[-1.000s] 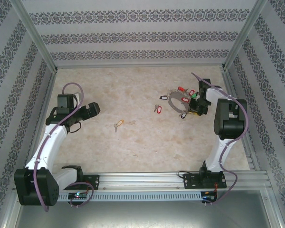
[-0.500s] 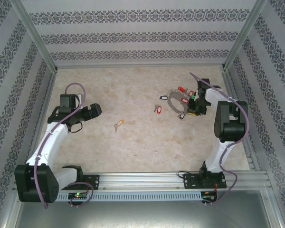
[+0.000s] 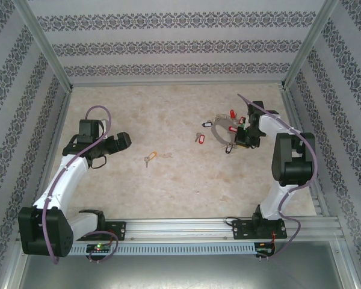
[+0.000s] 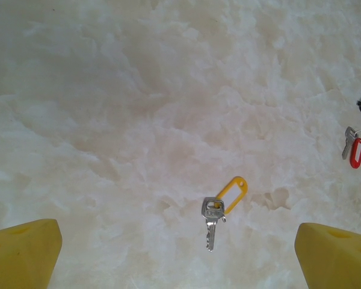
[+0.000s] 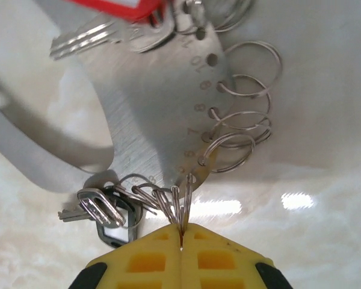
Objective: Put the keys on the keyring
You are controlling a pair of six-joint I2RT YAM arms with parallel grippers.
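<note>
Left jaws are hovering spread over the worktop, the yellow-tagged key lying just ahead of them. The red-tagged key is lying near the keyring, left of it. Right jaws are pressing together, pinching one of its small rings.

High rear overview; wrist close-ups of keys, keyring

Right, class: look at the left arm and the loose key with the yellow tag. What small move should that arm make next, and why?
Probably move the left gripper forward and down to the yellow-tagged key and close on it. Its fingers stand wide apart above the table, with the key lying loose ahead of them. The right gripper is shut on a split ring of the keyring, so the ring seems ready.
</note>
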